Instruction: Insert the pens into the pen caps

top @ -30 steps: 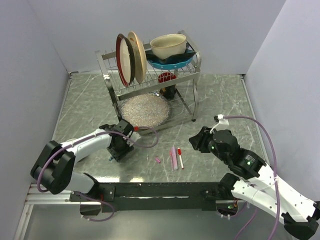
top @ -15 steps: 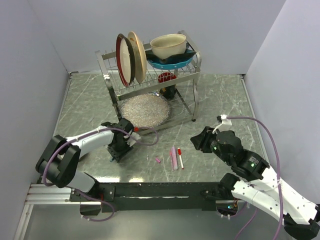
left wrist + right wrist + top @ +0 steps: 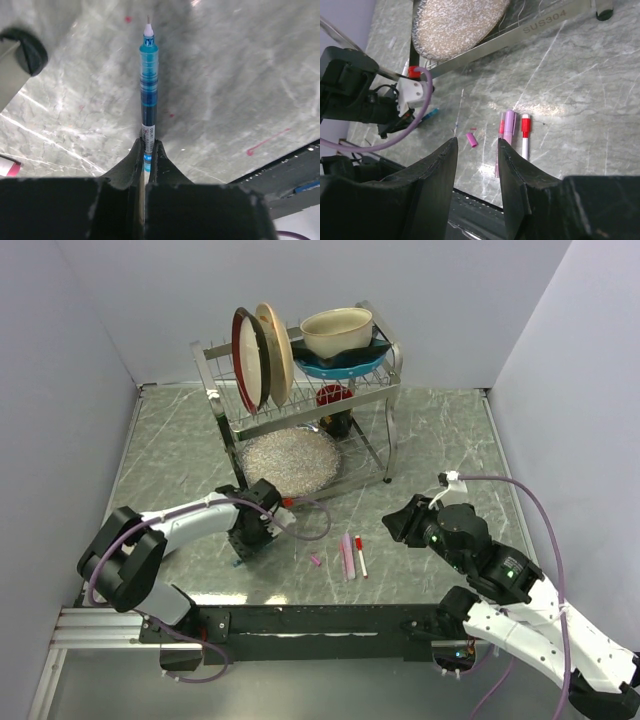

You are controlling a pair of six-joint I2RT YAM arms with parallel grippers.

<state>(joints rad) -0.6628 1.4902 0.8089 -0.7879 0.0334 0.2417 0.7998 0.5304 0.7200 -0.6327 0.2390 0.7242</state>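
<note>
My left gripper (image 3: 148,146) is shut on a blue pen (image 3: 148,85), whose fine tip points away from the wrist over the marble table. From above, that gripper (image 3: 244,547) hangs low at the front left. A short pink pen cap (image 3: 315,561) lies on the table to its right. Beyond the pen cap, a lilac-pink pen (image 3: 346,555) and a white pen with a red end (image 3: 359,556) lie side by side. My right gripper (image 3: 477,142) is open and holds nothing. It hovers to the right of the pink cap (image 3: 471,140), the lilac pen (image 3: 508,127) and the white pen (image 3: 524,137).
A metal dish rack (image 3: 385,390) stands at the back with two upright plates (image 3: 262,355), a cream bowl (image 3: 336,332) and a red cup (image 3: 333,395). A glittery plate (image 3: 290,460) sits at its base. Grey walls enclose the table on three sides.
My left gripper has shut on the blue pen and shifted a little to the right. The right arm has barely moved, with its jaws standing as wide as before.
</note>
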